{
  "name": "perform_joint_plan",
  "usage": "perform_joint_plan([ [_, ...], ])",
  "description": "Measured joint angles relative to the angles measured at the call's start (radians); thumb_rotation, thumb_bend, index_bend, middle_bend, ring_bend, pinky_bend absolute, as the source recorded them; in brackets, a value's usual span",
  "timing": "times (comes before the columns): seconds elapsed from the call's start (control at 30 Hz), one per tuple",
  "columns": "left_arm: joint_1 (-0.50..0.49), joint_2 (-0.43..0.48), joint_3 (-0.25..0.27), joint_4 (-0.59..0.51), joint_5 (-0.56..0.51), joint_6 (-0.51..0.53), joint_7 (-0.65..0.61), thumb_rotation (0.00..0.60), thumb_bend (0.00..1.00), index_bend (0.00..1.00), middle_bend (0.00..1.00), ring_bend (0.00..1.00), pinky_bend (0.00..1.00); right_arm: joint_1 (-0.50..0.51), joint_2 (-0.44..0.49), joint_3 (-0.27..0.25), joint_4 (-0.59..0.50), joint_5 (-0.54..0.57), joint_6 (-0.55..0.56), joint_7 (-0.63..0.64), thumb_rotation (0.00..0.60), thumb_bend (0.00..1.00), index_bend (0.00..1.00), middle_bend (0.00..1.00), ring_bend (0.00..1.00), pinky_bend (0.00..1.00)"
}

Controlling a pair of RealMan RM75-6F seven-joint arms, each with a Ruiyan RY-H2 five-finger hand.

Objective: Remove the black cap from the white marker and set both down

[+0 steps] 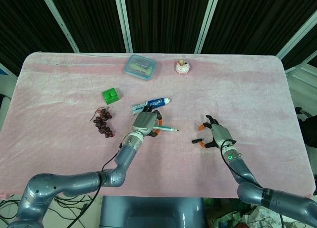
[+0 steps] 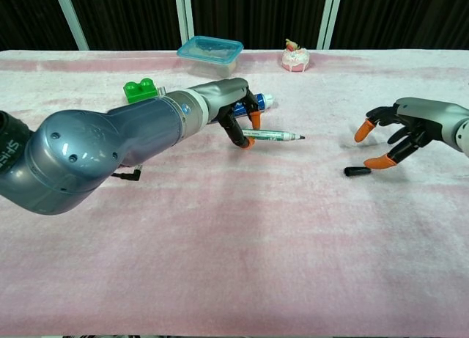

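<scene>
My left hand (image 2: pixel 233 112) grips the uncapped white marker (image 2: pixel 272 136) at centre frame; my right hand (image 2: pixel 396 133), fingers spread and empty, hovers beside the small black cap (image 2: pixel 357 171) lying on the pink-clothed table (image 2: pixel 256 243).

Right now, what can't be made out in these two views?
- Left robot hand on the marker: the fingers cover its rear end in both views, so grip or mere touch is unclear.
- Lidded container contents: too small, blurred by the lid.
- Toothpaste tube: chest view, mostly behind the left robot hand.
- Cap: lies just beside the right robot hand; contact unclear.
</scene>
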Motion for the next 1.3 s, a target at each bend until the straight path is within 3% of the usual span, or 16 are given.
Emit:
perform_joint_plan([
  [0.17,0.001,0.015,-0.007,-0.023,0.012,0.003,-0.011,0.6,0.18,0.14,0.14,0.0,0.0,0.004,0.028,0.009,-0.025,0.007,-0.012,0.012,0.6,0.02,0.01,0.0,0.02,0.16],
  [0.43,0.006,0.073,-0.007,-0.088,0.005,0.019,0.017,0.6,0.18,0.14,0.14,0.0,0.0,-0.025,0.124,0.039,-0.067,-0.01,0.021,0.049,0.6,0.02,0.0,0.0,0.02,0.16],
  [0.73,0.061,0.302,0.025,-0.299,0.107,0.028,0.014,0.6,0.19,0.14,0.15,0.0,0.0,-0.145,0.371,0.055,-0.072,-0.2,0.107,0.145,0.6,0.06,0.0,0.0,0.03,0.16],
  [0.93,0.184,0.515,0.102,-0.462,0.281,0.118,-0.011,0.6,0.19,0.14,0.15,0.0,0.0,-0.247,0.469,0.021,-0.011,-0.357,0.161,0.231,0.6,0.07,0.0,0.0,0.03,0.16],
  [1.1,0.374,0.699,0.218,-0.598,0.464,0.331,-0.043,0.6,0.19,0.14,0.15,0.0,0.0,-0.351,0.492,-0.029,-0.001,-0.521,0.307,0.293,0.6,0.08,0.0,0.0,0.04,0.16],
  [1.3,0.613,0.819,0.352,-0.702,0.609,0.573,-0.121,0.6,0.19,0.14,0.15,0.0,0.0,-0.486,0.474,-0.112,-0.018,-0.655,0.5,0.279,0.6,0.08,0.0,0.0,0.04,0.16],
])
